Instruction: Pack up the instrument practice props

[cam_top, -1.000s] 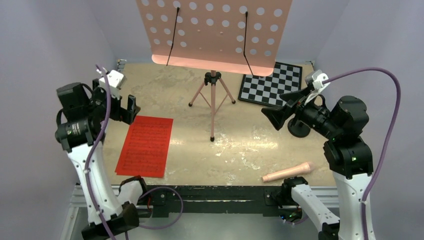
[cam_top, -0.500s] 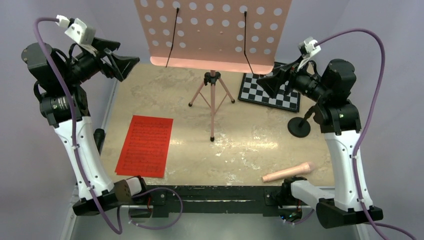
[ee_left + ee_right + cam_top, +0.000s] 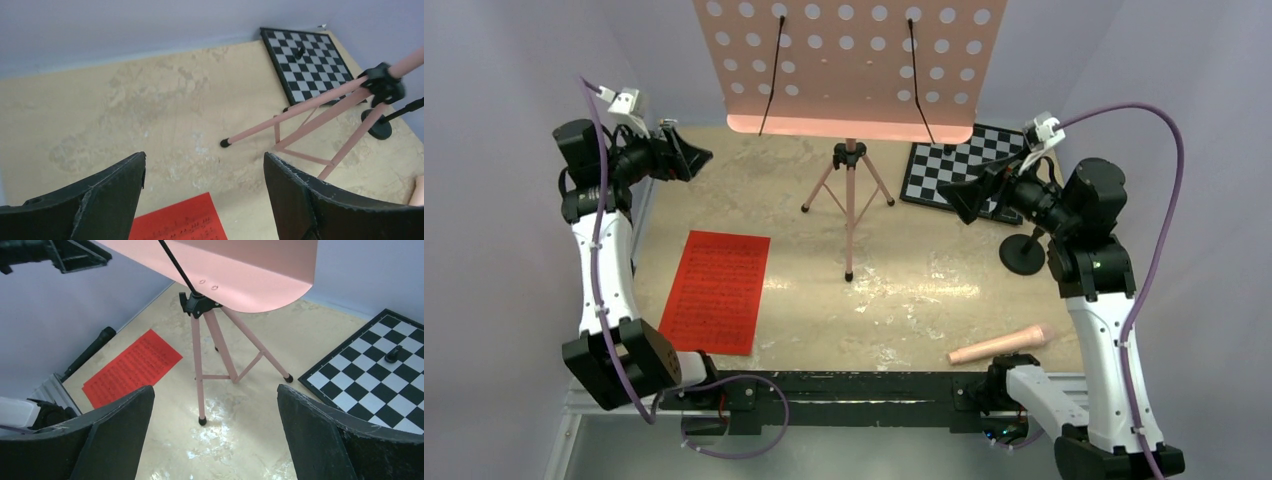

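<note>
We saw the pink music stand standing up on its three legs at the back middle of the table. Its tray was pink and full of round holes. Two thin black wires lay against its face.

The red page lay flat on the table at the front left, well apart from the stand. It had rows of tiny black music marks, too small for us to read.

The black microphone lay by the left wall, just beside the table's edge. We could not tell if it was on the table. The little black mic stand stood on its round foot at the right side, near the chessboard and under the right arm. One small black chess piece stood on the chessboard. A pink tube lay near the front right edge of the table.

The left gripper was up in the air at the back left. It was wide open with nothing in it. The right gripper was up in the air over the chessboard's edge. It was wide open too and held nothing. Both pointed toward the music stand, and neither touched it.
</note>
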Available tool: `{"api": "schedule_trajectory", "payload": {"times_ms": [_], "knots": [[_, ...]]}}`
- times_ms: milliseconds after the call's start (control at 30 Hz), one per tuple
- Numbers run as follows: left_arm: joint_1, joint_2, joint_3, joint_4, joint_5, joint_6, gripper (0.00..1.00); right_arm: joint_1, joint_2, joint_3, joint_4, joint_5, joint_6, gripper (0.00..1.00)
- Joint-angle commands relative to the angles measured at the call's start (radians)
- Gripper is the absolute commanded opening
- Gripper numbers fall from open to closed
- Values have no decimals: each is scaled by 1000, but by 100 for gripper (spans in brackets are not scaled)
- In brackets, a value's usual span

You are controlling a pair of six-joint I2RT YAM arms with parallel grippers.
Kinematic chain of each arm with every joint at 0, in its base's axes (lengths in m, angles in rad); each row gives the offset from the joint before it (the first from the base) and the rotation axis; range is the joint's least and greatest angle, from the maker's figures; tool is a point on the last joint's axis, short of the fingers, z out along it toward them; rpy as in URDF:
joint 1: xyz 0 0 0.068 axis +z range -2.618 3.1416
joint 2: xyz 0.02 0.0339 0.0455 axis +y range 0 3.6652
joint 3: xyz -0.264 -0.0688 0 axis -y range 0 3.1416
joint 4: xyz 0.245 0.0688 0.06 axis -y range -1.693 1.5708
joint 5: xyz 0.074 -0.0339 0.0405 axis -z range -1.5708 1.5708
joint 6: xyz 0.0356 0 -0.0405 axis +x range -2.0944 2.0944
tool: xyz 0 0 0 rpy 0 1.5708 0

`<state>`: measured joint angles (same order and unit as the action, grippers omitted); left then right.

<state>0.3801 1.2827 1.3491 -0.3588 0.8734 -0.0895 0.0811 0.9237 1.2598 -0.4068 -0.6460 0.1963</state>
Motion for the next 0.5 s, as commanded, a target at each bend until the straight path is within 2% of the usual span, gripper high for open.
{"api": "schedule_trajectory", "payload": {"times_ms": [0,67,133,167,233,333,467], "knots": [[-44,63,-97,143,31,70,91,-5,-28,-30,-40,-24,-66,98],[-111,118,-134,128,75,234,91,-5,-40,-55,-75,-47,-170,96],[-188,160,-177,117,88,414,91,8,-56,-99,-116,-103,-354,96],[-214,184,-189,132,96,444,91,25,-64,-124,-152,-102,-472,96],[-265,240,-187,160,120,476,90,47,-72,-166,-232,-61,-707,96],[-330,296,-208,245,128,496,89,49,-88,-231,-319,-63,-930,96],[-409,337,-313,575,105,473,91,93,-117,-354,-247,-112,-1092,96]]}}
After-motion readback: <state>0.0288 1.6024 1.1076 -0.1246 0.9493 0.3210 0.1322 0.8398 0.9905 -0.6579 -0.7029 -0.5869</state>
